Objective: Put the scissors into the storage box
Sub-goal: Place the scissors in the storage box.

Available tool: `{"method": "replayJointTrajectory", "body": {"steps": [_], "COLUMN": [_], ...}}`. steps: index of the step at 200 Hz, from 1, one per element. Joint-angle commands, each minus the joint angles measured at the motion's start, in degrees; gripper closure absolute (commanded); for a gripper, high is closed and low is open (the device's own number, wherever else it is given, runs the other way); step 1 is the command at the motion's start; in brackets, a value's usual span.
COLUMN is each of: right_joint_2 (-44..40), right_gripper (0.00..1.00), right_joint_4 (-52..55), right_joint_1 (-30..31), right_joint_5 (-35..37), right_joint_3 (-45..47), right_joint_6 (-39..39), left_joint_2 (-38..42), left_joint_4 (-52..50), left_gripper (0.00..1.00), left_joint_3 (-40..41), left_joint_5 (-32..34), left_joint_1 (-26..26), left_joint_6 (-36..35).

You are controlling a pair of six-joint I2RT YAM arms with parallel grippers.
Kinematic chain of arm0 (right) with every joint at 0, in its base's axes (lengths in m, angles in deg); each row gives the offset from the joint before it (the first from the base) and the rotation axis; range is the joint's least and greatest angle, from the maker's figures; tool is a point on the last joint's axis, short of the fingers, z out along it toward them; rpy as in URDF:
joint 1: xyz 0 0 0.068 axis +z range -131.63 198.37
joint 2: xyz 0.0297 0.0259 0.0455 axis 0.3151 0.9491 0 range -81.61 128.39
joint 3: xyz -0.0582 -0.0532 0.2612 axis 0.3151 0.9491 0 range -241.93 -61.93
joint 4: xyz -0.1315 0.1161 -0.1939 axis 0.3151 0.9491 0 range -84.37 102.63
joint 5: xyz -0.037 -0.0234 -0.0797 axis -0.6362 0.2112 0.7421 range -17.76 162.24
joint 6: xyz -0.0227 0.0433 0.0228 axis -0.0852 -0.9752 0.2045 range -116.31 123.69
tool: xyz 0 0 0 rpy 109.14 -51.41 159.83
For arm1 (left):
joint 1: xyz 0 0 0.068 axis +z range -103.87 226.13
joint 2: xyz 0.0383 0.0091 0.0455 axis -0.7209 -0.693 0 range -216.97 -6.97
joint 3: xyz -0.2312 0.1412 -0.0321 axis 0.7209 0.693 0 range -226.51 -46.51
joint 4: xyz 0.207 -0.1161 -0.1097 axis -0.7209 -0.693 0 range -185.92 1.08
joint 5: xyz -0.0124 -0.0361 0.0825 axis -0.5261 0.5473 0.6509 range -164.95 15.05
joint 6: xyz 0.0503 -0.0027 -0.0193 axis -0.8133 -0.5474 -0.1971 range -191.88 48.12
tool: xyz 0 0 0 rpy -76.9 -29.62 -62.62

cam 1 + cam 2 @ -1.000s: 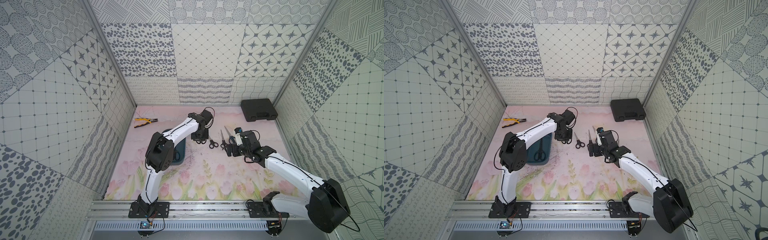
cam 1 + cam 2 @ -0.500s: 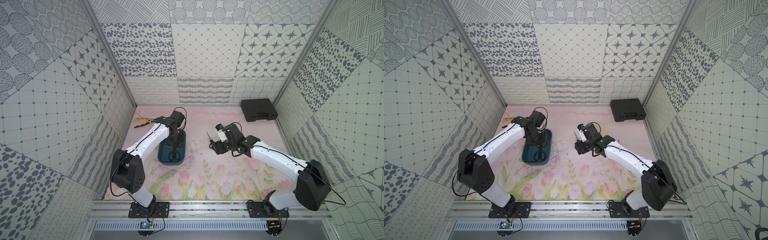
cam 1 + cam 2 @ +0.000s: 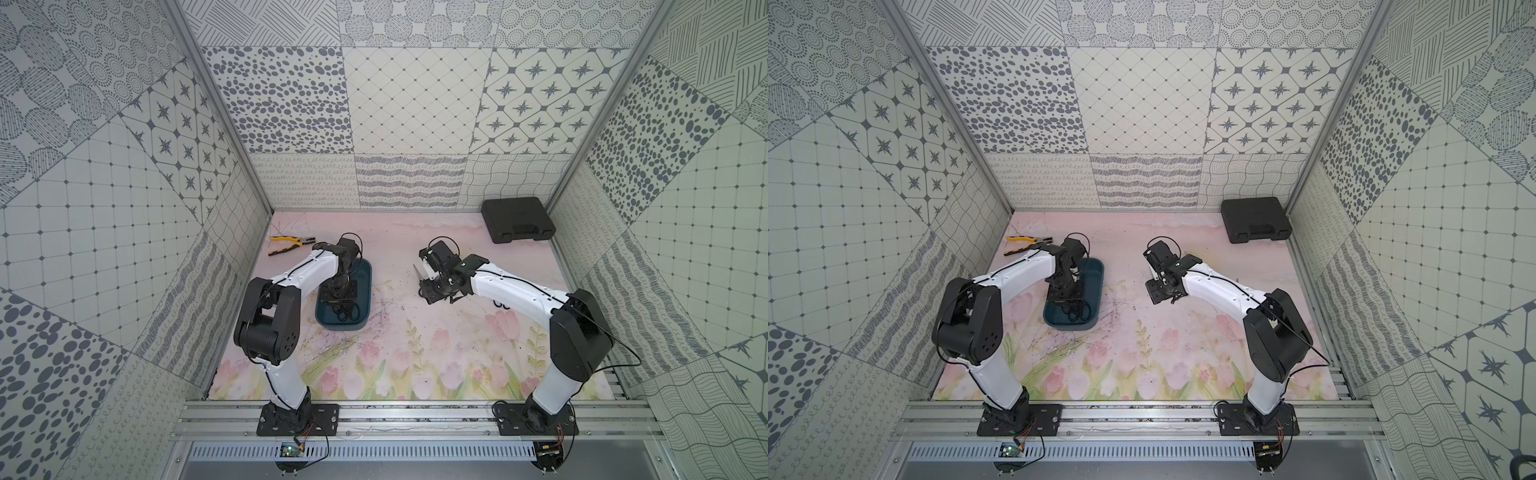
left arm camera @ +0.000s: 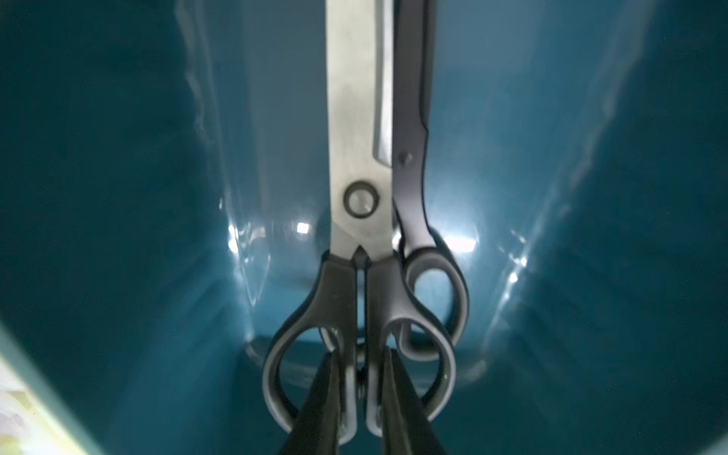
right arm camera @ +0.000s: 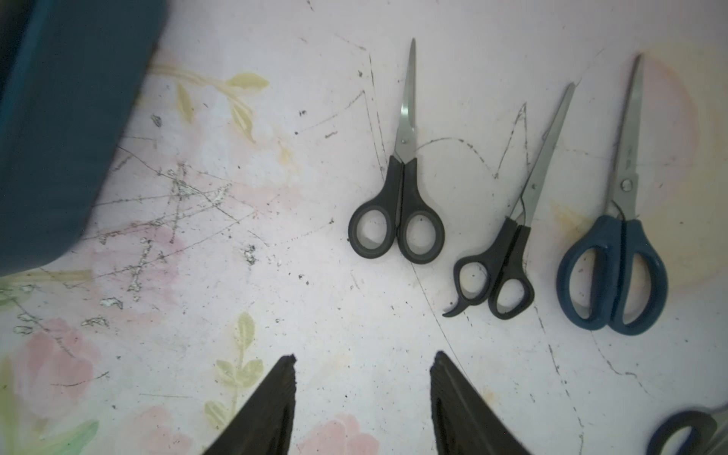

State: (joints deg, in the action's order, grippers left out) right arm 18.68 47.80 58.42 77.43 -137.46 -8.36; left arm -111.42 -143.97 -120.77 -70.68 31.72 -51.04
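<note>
Down on the floral tabletop, the biggest player is the teal storage box. It sits right under the left arm, handy for a straight drop. The black tool case is parked in the far corner, well apart, and I'd say it has no part in this job.

Inside the box, the left claw is pinched tight on the handle shanks of the large black-handled scissors. The blades run along the box's length, surely so they settle flat. A dark-bladed pair lies touching alongside, already stowed. To my eye, letting go is all that's left here.

Over mid-tabletop the right claw hovers with its jaws well parted and nothing between them. Its wrist camera looks down on the queue: the blue-handled pair, the slim pair with the finger hook, and the small black-handled pair nearest the box. All three lie flat with their tips the same way, spaced so a finger fits on either side.
</note>
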Motion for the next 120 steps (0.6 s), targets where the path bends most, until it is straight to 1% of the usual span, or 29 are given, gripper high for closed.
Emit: {"method": "replayJointTrajectory", "body": {"steps": [1, 20, 24, 27, 40, 57, 88, 103, 113, 120], "right_joint_2": [3.3, 5.8, 6.3, 6.5, 8.0, 9.6, 11.8, 12.9, 13.9, 14.4], "right_gripper": [0.46, 0.47, 0.47, 0.47, 0.47, 0.47, 0.47, 0.48, 0.48, 0.48], "right_joint_4": [2.1, 2.4, 2.4, 2.4, 2.4, 2.8, 2.8, 3.0, 3.3, 3.5], "right_joint_1": [-0.1, -0.7, -0.9, -0.9, -1.0, -1.4, -3.0, -3.7, -3.8, -3.8], "right_joint_5": [0.3, -0.4, -0.6, -0.7, -0.9, -0.8, -0.9, -1.9, -1.9, -1.6], "right_joint_3": [-3.9, -5.5, -5.8, -6.0, -7.1, -8.6, -10.3, -11.2, -12.0, -12.4], "right_joint_6": [-1.7, -3.0, -3.1, -3.1, -2.7, -2.6, -3.3, -3.2, -2.8, -2.6], "left_joint_2": [-2.8, -3.5, -3.6, -3.6, -3.7, -3.2, -2.2, -1.1, -0.2, 0.5], "left_joint_4": [0.1, 0.3, 0.3, 0.1, 0.4, 0.5, 0.0, -0.5, -1.0, -1.2], "left_gripper": [1.0, 1.0, 0.93, 0.91, 0.9, 0.84, 0.81, 0.69, 0.68, 0.66], "left_joint_3": [-2.2, -2.6, -2.7, -2.8, -2.6, -2.2, -2.6, -3.1, -3.4, -3.6], "left_joint_5": [3.0, 3.1, 3.0, 3.0, 2.6, 2.9, 2.0, 1.7, 1.5, 1.5], "left_joint_1": [0.9, 0.9, 1.0, 1.0, 0.9, 0.9, 0.9, 0.9, 1.0, 0.9], "left_joint_6": [-1.4, -1.2, -1.0, -0.7, -0.3, 0.2, 0.8, 1.1, 1.1, 1.1]}}
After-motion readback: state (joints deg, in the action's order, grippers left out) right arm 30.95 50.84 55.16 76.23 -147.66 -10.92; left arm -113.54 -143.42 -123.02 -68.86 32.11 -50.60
